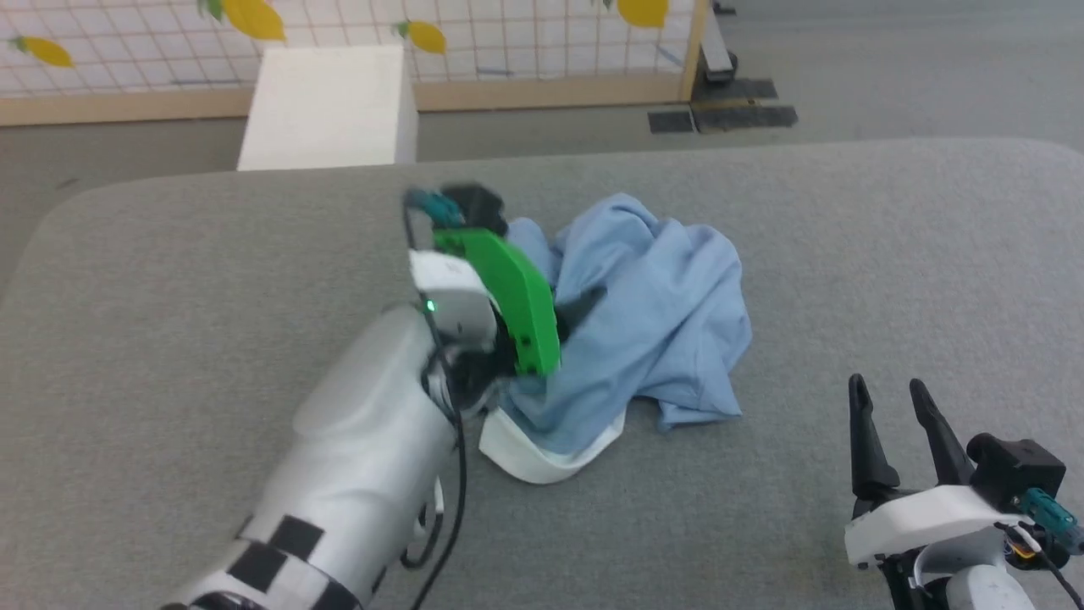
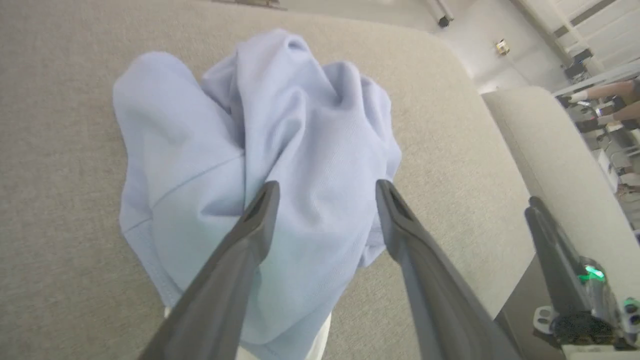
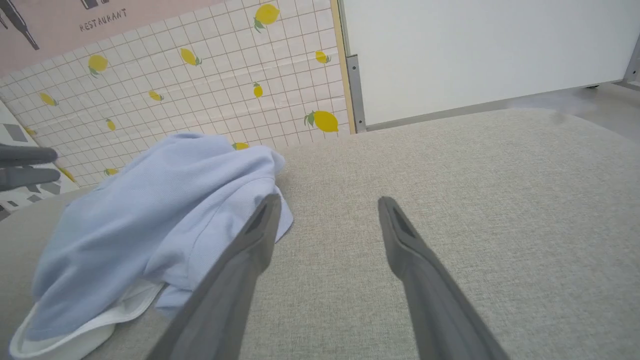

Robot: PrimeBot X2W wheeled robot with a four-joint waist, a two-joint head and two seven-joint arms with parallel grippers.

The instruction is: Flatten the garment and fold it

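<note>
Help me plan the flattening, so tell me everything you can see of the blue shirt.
The garment is light blue, a soft knit, with a white collar band poking out at its near edge. It lies crumpled in a heap, not flattened, near the middle of the grey fabric-covered table. The left gripper stands open over its left part; whether it touches the cloth I cannot tell. The right gripper is apart from it.
</note>
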